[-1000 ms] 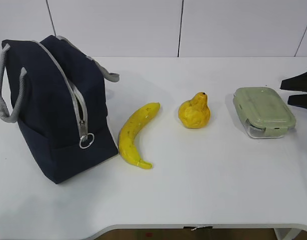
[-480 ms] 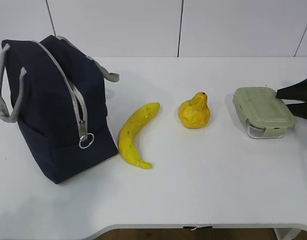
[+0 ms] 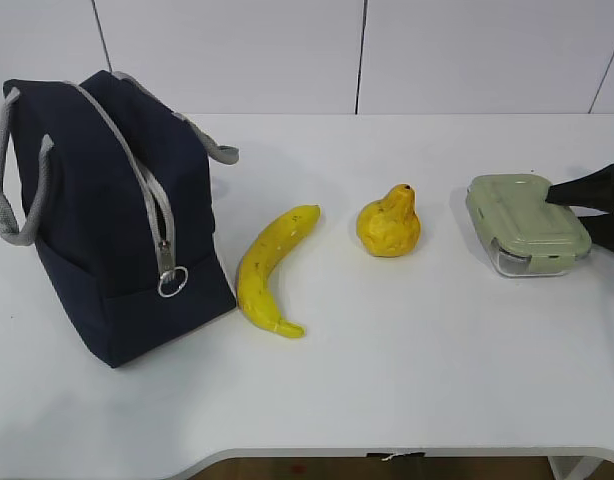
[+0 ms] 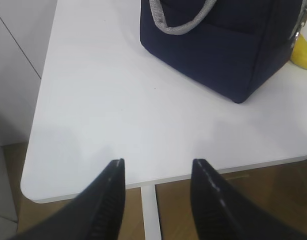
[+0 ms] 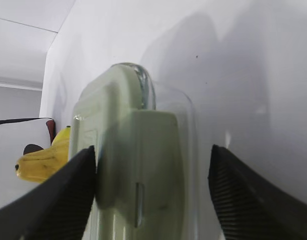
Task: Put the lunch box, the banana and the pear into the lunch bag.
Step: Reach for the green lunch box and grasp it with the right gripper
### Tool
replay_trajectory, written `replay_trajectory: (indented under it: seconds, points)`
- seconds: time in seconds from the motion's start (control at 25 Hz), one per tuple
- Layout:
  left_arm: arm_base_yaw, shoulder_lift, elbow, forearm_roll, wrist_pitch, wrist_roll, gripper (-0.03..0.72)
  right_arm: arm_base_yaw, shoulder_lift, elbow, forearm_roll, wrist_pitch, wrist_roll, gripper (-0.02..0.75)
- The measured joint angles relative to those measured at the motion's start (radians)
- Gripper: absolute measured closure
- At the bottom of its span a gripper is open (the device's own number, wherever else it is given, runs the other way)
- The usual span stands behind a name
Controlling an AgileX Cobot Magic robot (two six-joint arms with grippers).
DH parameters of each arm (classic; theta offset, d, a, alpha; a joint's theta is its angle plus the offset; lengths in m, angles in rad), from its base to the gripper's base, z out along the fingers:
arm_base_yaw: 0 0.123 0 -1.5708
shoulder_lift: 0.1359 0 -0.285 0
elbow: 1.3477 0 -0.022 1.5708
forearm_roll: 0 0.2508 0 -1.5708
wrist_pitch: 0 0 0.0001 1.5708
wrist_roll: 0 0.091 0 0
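The lunch box (image 3: 527,222), clear glass with a pale green lid, sits at the table's right. My right gripper (image 3: 572,212) reaches in from the right edge, open, one finger on either side of the box's end. In the right wrist view the lunch box (image 5: 138,165) fills the gap of the right gripper (image 5: 152,150); the left finger is at its lid and the right finger stands apart. The pear (image 3: 389,224) and the banana (image 3: 267,270) lie in the middle. The navy lunch bag (image 3: 97,230) stands at the left. My left gripper (image 4: 158,161) hangs open and empty over the table's near corner.
The bag's grey zipper runs down its near end to a ring pull (image 3: 172,281), and grey handles (image 3: 7,200) hang off it. The table's front edge (image 3: 387,452) is close below. In the left wrist view the lunch bag (image 4: 223,45) stands beyond bare white tabletop (image 4: 118,110).
My right gripper has come down until its open fingers straddle the lunch box's end. The bag, banana and pear have not moved.
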Motion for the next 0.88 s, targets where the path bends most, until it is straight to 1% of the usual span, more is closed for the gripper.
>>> replay_trajectory:
  seconds: [0.88]
  points:
    - [0.0, 0.0, 0.0, 0.0, 0.0, 0.0, 0.361, 0.0, 0.0, 0.0, 0.001, 0.0, 0.006, 0.19]
